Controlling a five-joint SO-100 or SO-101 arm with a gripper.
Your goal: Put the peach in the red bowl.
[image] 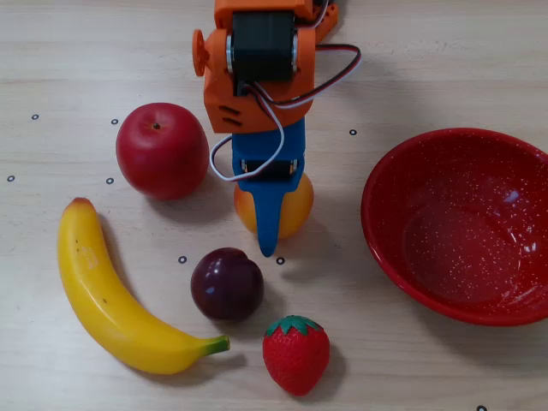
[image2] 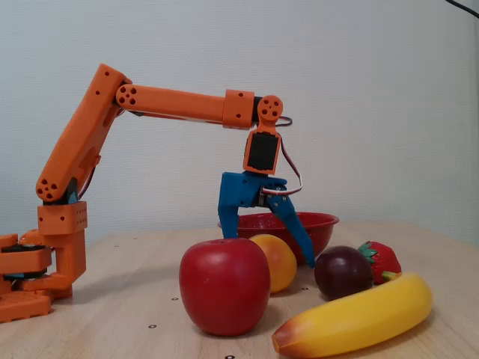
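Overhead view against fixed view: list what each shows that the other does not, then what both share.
Only the overhead view shows the red bowl's speckled inside. Only the fixed view shows the arm's base, the wall, and the gripper open, its fingers straddling the peach. Both show the apple, plum, strawberry and banana.

Glossy speckled red bowl (image: pixel 462 224); smooth shiny peach (image: pixel 294 210); matt plastic gripper (image2: pixel 268 250); pale wood-grain table (image: pixel 428 68)
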